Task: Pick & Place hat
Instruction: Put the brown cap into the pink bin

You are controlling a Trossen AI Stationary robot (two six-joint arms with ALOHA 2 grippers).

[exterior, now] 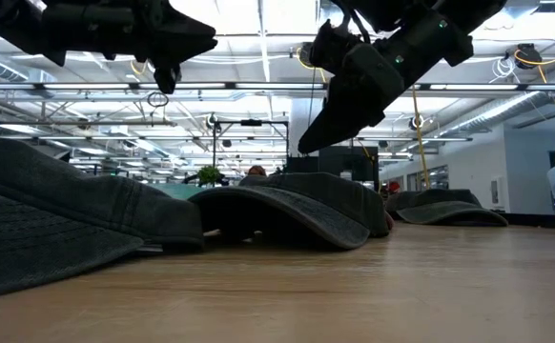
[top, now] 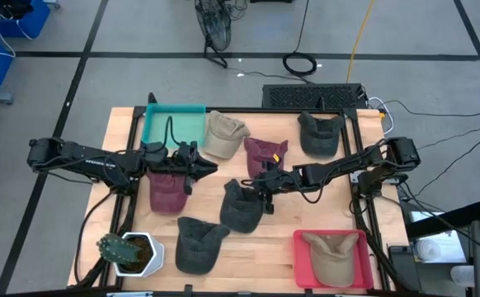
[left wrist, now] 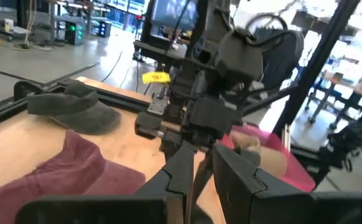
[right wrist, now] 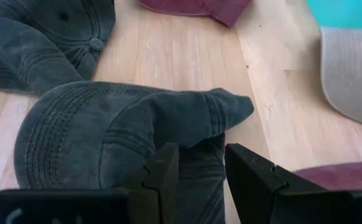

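I am seeing bare wood lying open between the dark cap (top: 242, 206) at centre and the red tray (top: 304, 260), while the maroon cap (top: 167, 191), another dark cap (top: 197, 244) and the potted plant (top: 129, 252) are crowding the table's left half.

— Where did the hats lie?
— Scattered over the worktop (top: 289, 227); one hat (top: 333, 256) lay in the tray (top: 301, 262) at the right front corner.
— And the left front?
— A potted plant (top: 129, 251).

Wooden table (top: 281, 239), seven caps scattered across it, teal tray (top: 162, 125), red tray (top: 303, 262), potted plant (top: 129, 252)
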